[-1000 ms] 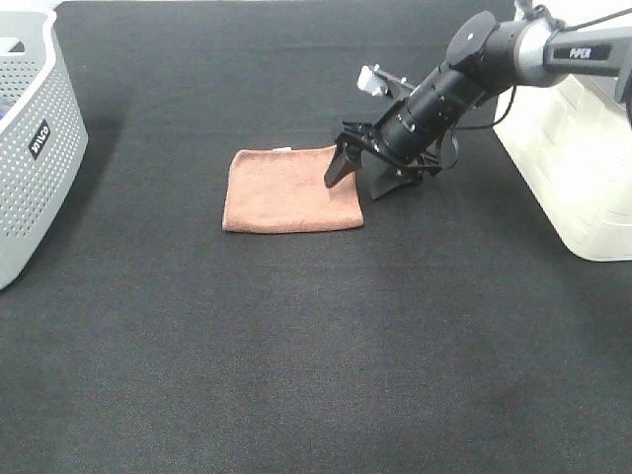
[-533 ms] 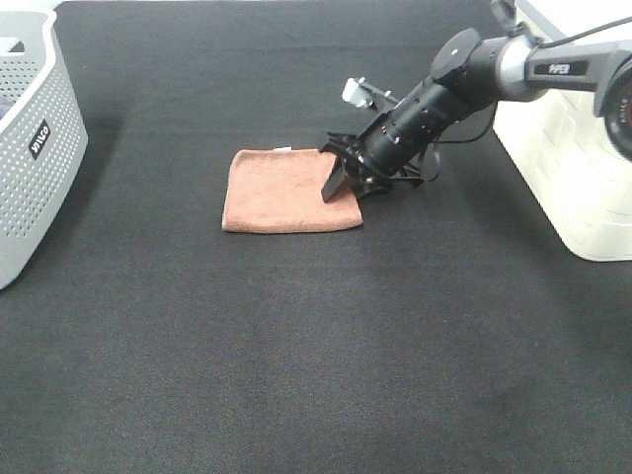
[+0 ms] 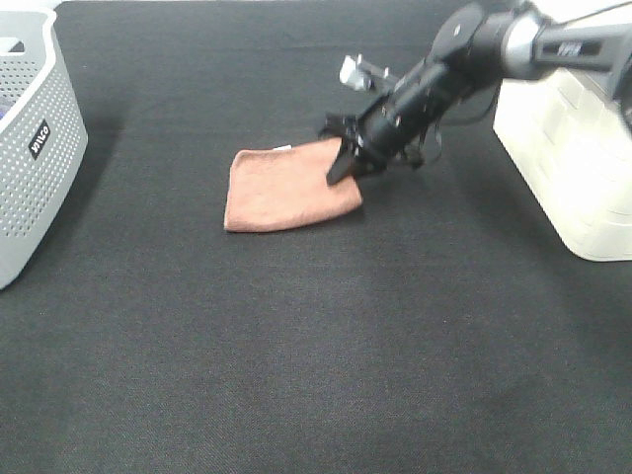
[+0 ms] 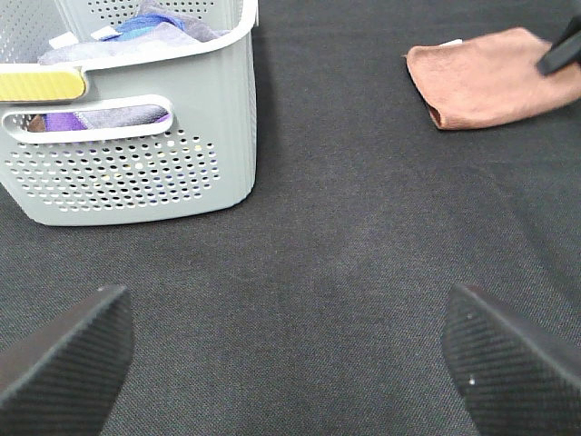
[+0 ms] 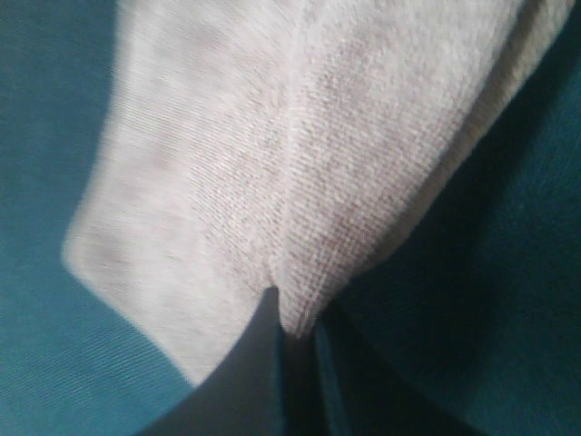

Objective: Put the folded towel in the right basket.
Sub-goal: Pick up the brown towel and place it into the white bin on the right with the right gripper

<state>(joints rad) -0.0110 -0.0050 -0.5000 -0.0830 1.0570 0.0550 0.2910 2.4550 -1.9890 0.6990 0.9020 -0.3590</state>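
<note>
The folded brown towel (image 3: pixel 281 188) lies on the black table, its right edge raised off the surface. My right gripper (image 3: pixel 346 166) is shut on that right edge. In the right wrist view the towel (image 5: pixel 300 154) looks pale and fills part of the frame, pinched between the fingertips of the right gripper (image 5: pixel 295 363). The white right basket (image 3: pixel 573 168) stands at the right edge, beyond the arm. My left gripper (image 4: pixel 290 381) is open and empty, high over the table, well away from the towel (image 4: pixel 490 77).
A grey perforated basket (image 3: pixel 30 138) with clothes in it stands at the far left; it also shows in the left wrist view (image 4: pixel 136 163). The black cloth table (image 3: pixel 316 355) stretches toward the front.
My right gripper came down on the towel's right edge, shut on it, and has lifted that edge a little. The towel's left part still rests on the table.
</note>
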